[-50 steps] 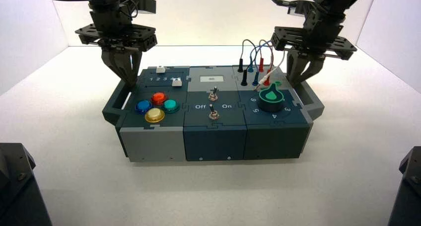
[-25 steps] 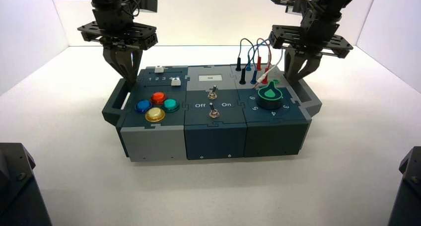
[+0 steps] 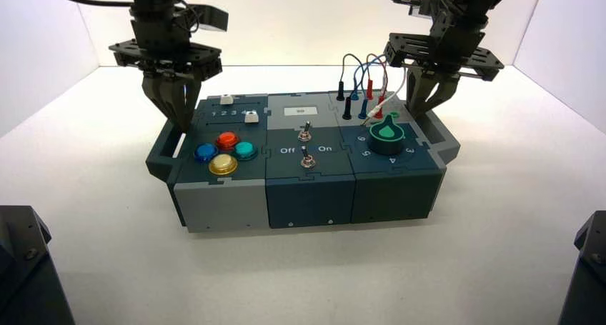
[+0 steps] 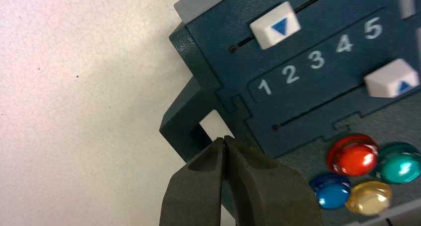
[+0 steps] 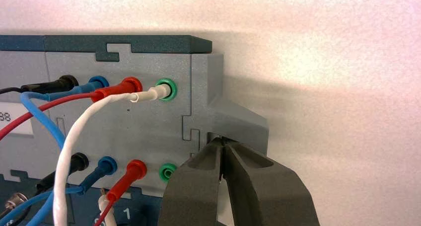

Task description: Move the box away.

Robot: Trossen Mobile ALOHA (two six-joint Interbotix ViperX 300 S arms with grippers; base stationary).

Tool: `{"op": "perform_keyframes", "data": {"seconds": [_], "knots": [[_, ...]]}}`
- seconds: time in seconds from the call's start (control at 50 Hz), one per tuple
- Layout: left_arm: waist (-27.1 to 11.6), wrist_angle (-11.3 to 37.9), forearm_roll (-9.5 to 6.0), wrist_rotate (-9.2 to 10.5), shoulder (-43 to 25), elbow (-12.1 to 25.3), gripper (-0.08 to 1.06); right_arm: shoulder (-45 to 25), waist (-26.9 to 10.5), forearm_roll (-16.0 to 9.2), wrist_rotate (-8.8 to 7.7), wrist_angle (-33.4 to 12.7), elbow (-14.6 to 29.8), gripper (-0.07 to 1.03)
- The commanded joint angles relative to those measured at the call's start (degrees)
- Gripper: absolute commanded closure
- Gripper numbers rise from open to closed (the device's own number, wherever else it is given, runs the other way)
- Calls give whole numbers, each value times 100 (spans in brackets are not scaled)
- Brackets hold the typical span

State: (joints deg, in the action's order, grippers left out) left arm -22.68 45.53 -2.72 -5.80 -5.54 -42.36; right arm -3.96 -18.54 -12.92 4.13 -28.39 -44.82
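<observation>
Sitting across the middle of the pale desk (image 3: 314,278), the box (image 3: 309,153) stands slightly turned, its right end a little farther off than its left. A handle (image 3: 166,145) juts from its left side and another handle (image 3: 437,138) from its right. On the left part, two white sliders (image 4: 275,25) lie beyond four buttons (image 3: 226,152): red at the far side, blue at left, green at right, yellow nearest. Slider numbers run from 1 to 5. Two toggle switches (image 3: 306,157) rise from the middle part, with a small display (image 3: 300,111) beyond them. A green-topped dial (image 3: 386,136) sits on the right part, and black, blue, red and white wires (image 3: 369,71) loop up behind it. The left pincer (image 4: 224,140) points down at the left handle's opening, its tips pressed together. At the right handle, the right pincer (image 5: 222,140) reaches down into the opening, its tips also pressed together. Whether either one touches its handle, I cannot tell.
</observation>
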Motion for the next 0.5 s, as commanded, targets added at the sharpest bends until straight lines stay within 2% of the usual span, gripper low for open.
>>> {"op": "perform_keyframes", "data": {"seconds": [0.02, 0.1, 0.5], "knots": [[-18, -79, 149, -9, 9, 141, 101, 62, -88, -44, 9, 132, 202, 98], [-9, -105, 229, 0, -26, 193, 101, 53, -88, -44, 9, 149, 220, 98], [44, -141, 387, 9, -220, 554, 101, -114, -88, -44, 9, 431, 290, 98]]}}
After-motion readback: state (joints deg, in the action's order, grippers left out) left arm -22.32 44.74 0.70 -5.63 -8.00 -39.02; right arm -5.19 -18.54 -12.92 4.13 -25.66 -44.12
